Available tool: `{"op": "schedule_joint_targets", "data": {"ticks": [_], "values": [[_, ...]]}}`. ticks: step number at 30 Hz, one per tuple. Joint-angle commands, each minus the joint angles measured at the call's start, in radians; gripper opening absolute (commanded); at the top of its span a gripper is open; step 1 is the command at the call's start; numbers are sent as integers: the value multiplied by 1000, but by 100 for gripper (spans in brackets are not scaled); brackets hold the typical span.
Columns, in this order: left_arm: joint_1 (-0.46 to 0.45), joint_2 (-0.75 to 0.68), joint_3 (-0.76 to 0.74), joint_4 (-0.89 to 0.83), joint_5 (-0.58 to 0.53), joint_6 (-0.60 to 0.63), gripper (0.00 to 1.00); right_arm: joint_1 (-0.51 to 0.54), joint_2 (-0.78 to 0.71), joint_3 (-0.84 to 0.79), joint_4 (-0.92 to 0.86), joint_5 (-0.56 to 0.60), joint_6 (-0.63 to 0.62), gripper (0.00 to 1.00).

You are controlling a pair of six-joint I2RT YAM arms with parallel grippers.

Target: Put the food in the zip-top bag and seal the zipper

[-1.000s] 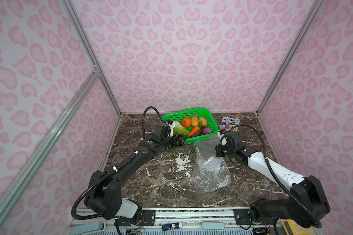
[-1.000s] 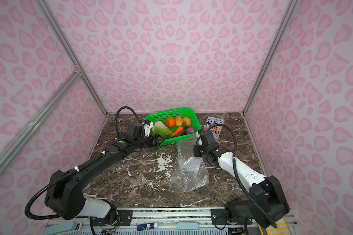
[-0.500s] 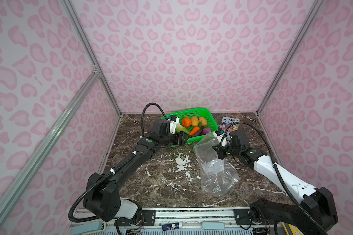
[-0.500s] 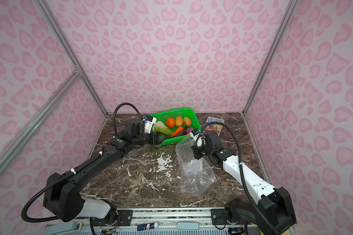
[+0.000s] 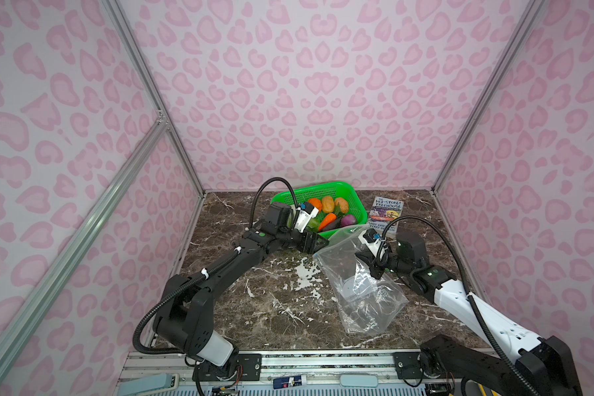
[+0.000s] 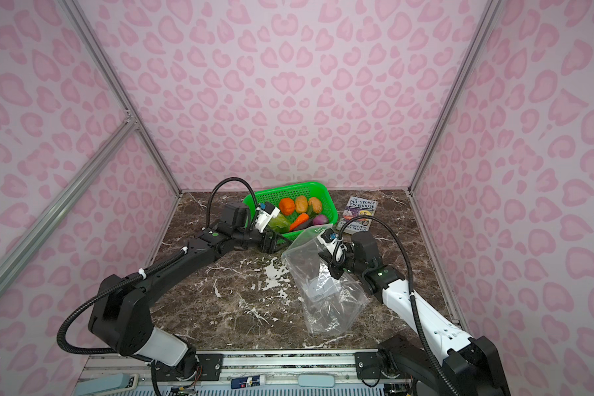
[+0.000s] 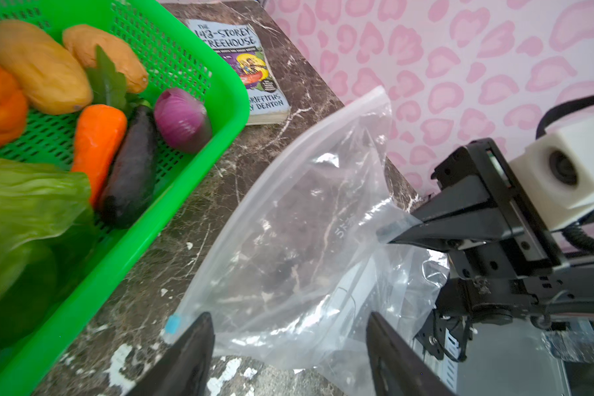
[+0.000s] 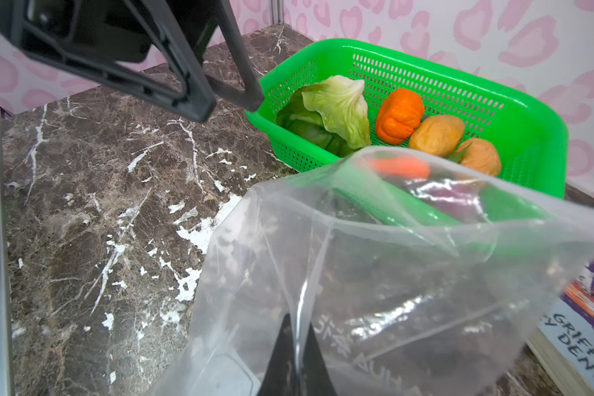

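The clear zip-top bag is held up by one mouth edge, its bottom resting on the table. My right gripper is shut on that edge. The zipper's blue slider sits at the mouth corner, right beside one finger of my left gripper, which is open at the mouth and holds nothing. The food lies in the green basket: cabbage, pumpkin, two potatoes, carrot, eggplant, onion.
A paperback book lies flat to the right of the basket, near the back right corner. Pink patterned walls with metal rails close in the marble table on three sides. The bag's lower part spreads toward the front right.
My right gripper has raised the bag's edge off the table, so the bag now hangs open-mouthed. My left gripper has shifted from the basket's front toward the bag's mouth.
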Motion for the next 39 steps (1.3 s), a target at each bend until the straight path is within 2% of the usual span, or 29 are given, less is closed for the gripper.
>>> {"op": "schedule_joint_targets", "data": {"ticks": [1, 4, 11, 15, 16, 18, 19, 29, 32, 35, 37, 39], "values": [[-22, 48, 38, 26, 56, 55, 72, -1, 23, 18, 23, -52, -8, 0], [-28, 104, 71, 31, 61, 59, 76, -1, 34, 18, 30, -68, -9, 0], [-24, 166, 135, 29, -20, 107, 76, -1, 26, 18, 23, -81, -12, 0], [-22, 209, 170, 29, 26, 114, 77, -1, 18, 14, 32, -85, -5, 0], [-24, 222, 176, 28, 41, 112, 80, -1, 16, 14, 34, -87, -3, 0], [-24, 247, 183, 23, 75, 104, 94, -2, 13, 13, 43, -89, 1, 0], [-24, 253, 182, 25, 90, 99, 97, -2, 11, 11, 47, -89, 4, 0], [-53, 250, 160, 36, 247, 57, 93, -2, 25, 2, 68, -39, 3, 0], [-73, 249, 151, 30, 252, 50, 92, -2, 23, -3, 82, -38, 9, 0], [-83, 258, 146, 33, 261, 35, 83, -3, 17, -8, 94, -34, 10, 0], [-85, 267, 147, 36, 272, 19, 71, -2, 14, -12, 101, -29, 14, 0], [-87, 262, 148, 34, 267, 11, 50, -2, 8, -15, 104, -23, 16, 0]]}}
